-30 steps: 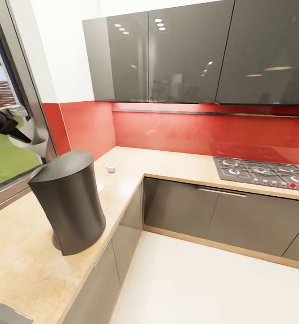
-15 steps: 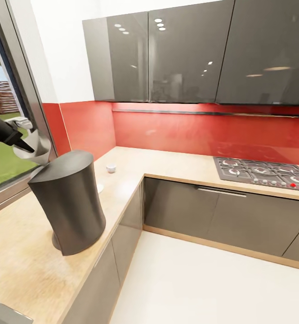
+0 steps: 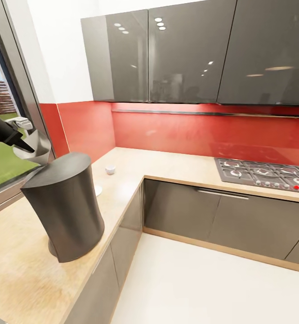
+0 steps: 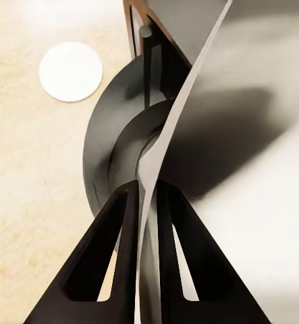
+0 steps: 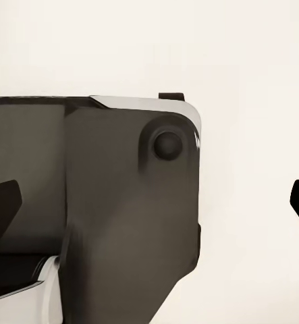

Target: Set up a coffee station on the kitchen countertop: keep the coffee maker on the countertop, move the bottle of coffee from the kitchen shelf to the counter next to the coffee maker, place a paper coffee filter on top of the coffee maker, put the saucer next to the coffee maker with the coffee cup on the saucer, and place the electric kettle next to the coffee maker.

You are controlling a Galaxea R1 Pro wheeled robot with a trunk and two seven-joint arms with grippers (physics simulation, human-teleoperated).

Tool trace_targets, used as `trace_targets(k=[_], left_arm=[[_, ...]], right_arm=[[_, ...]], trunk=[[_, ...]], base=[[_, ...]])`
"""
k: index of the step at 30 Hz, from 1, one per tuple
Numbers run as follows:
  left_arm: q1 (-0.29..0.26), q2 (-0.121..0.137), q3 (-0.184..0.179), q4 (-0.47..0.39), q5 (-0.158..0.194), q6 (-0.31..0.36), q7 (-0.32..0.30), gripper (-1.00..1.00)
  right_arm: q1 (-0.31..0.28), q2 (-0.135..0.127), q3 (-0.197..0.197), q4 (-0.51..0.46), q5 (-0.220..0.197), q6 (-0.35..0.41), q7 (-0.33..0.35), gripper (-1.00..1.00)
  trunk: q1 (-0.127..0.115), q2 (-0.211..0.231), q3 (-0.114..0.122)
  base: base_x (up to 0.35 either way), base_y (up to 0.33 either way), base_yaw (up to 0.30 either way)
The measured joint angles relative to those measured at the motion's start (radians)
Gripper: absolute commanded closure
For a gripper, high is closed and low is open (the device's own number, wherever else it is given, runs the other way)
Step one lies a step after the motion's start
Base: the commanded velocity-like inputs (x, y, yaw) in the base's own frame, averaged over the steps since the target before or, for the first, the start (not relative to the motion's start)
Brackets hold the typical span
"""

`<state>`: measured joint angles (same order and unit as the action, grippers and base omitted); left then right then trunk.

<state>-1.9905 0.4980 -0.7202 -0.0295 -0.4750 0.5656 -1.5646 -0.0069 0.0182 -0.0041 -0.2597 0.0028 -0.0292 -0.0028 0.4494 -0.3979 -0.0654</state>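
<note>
Two fingers of your left gripper [image 3: 25, 145] pinch the filter [image 3: 36, 150] above the coffee maker [image 3: 64, 207] on the counter [image 3: 14, 265] in the head view; the cup [image 3: 110, 169] sits beyond. Your left wrist shows the fingers [image 4: 119, 256] closed on the filter [image 4: 189, 101] over the maker, saucer [image 4: 71, 71] nearby. Your right wrist shows spread fingertips [image 5: 1, 206] holding nothing.
</note>
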Motion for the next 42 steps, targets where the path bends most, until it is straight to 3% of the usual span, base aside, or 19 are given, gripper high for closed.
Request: trace_targets(k=[18,29,42], left_arm=[[0.000,0.025,-0.002,0.004,-0.003,-0.007,0.000,1.00],[0.001,0.028,-0.002,0.009,-0.033,-0.007,0.000,1.00],[0.001,0.028,0.001,0.001,-0.030,-0.006,0.000,1.00]], right_arm=[[0.000,0.000,0.000,0.000,0.000,0.000,0.000,-1.00],[0.000,0.000,0.001,0.000,0.000,0.000,0.000,-1.00],[0.000,0.000,0.001,0.000,0.000,0.000,0.000,-1.00]], trunk=[[0.000,0.000,0.000],[0.000,0.000,0.000],[0.000,0.000,0.000]], base=[[0.000,0.000,0.000],[0.000,0.000,0.000],[0.042,0.000,0.000]])
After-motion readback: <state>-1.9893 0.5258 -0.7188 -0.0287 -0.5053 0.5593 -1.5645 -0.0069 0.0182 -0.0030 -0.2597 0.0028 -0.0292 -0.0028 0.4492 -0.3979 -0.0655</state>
